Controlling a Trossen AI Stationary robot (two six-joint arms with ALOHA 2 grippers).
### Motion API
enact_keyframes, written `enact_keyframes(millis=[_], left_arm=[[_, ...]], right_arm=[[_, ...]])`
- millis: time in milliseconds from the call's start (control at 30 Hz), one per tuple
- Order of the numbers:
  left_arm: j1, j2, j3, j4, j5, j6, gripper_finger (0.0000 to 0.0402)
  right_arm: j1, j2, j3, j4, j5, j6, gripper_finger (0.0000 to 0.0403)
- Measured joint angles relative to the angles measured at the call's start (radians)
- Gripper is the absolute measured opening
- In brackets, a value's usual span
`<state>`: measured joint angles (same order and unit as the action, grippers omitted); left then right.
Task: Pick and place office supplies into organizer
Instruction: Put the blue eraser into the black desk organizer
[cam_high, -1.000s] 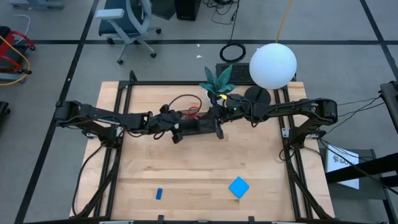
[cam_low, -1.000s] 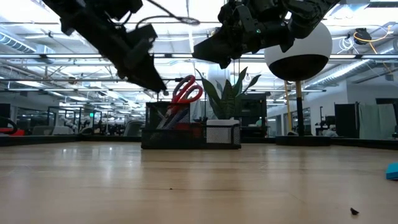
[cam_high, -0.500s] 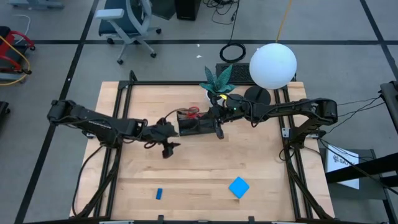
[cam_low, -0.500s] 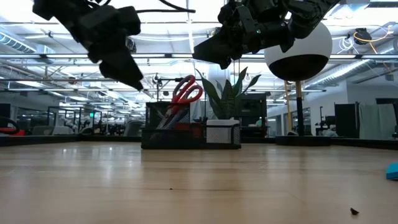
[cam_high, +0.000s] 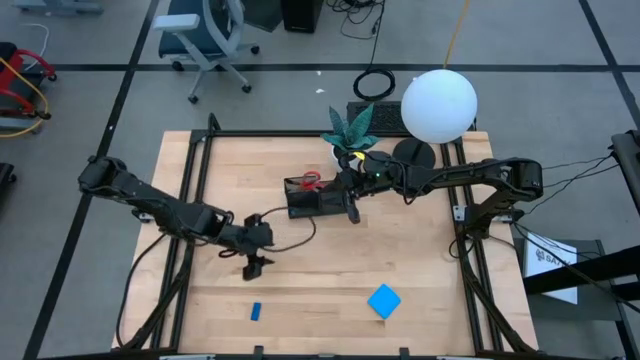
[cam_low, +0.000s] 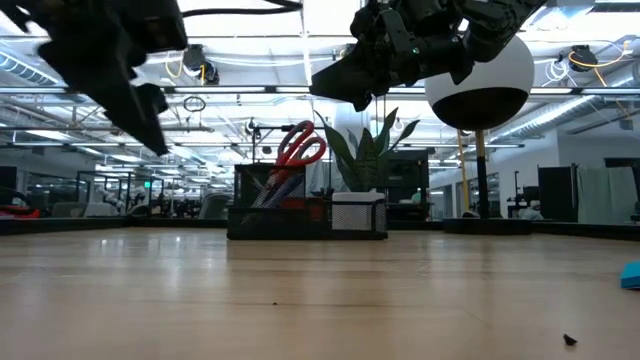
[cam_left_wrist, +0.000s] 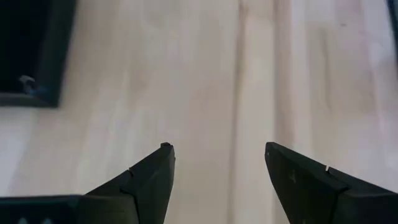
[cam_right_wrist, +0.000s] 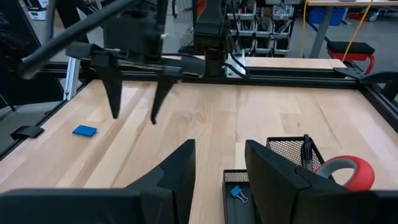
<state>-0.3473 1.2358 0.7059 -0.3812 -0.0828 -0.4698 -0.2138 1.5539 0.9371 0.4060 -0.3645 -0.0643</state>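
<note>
You had two arms over the table (cam_high: 400, 260). Your left gripper (cam_high: 254, 268) hung above bare wood at about 7 o'clock from the organizer (cam_high: 318, 200), clear of it, with its two fingers (cam_left_wrist: 149, 180) spread apart and nothing between them. Your right gripper (cam_high: 352, 212) hung well above the organizer's 3 o'clock end; its two fingers (cam_right_wrist: 180, 168) were also apart and empty.

Counted up, you had one black mesh organizer, standing near the table's 12 o'clock side. One pair of red-handled scissors (cam_low: 301, 146) stood handles-up in its taller section, and the red loop (cam_right_wrist: 346, 173) showed in the right wrist view too. Dark slim pens (cam_right_wrist: 306, 149) stood in the mesh cup beside it, but you could not count them from these views. One small blue clip-like piece (cam_right_wrist: 236, 193) lay in a low compartment.

Two supplies lay loose on the wood near the 6 o'clock edge: one bright blue square pad (cam_high: 384, 300) at about 5 o'clock from the organizer, and one small blue eraser-like piece (cam_high: 256, 311) at about 7 o'clock, well apart from each other.

One potted plant (cam_high: 349, 128) stood beyond the organizer at 12 to 1 o'clock, and one white globe lamp at about 2 o'clock.

No brand, label or writing could be read anywhere.
</note>
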Motion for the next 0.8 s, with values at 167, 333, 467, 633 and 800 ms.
enact_keyframes(millis=[167,333,467,633,800], left_arm=[[-0.091,0.000,0.000,-0.011,0.054,-0.099,0.0255],[-0.196,0.007,0.000,-0.011,0.064,-0.182,0.0255],[-0.267,0.030,0.000,-0.010,0.065,-0.241,0.0255],[-0.334,0.111,0.033,-0.009,0.067,-0.276,0.0255],[-0.375,0.248,0.161,-0.079,0.062,-0.234,0.0255]], right_arm=[[0.000,0.000,0.000,0.000,0.000,0.000,0.0130],[0.000,0.000,0.000,0.000,0.000,0.000,0.0130],[0.000,0.000,0.000,0.000,0.000,0.000,0.0130],[0.000,0.000,0.000,0.000,0.000,0.000,0.0130],[-0.001,0.000,0.000,0.000,0.002,0.000,0.0130]])
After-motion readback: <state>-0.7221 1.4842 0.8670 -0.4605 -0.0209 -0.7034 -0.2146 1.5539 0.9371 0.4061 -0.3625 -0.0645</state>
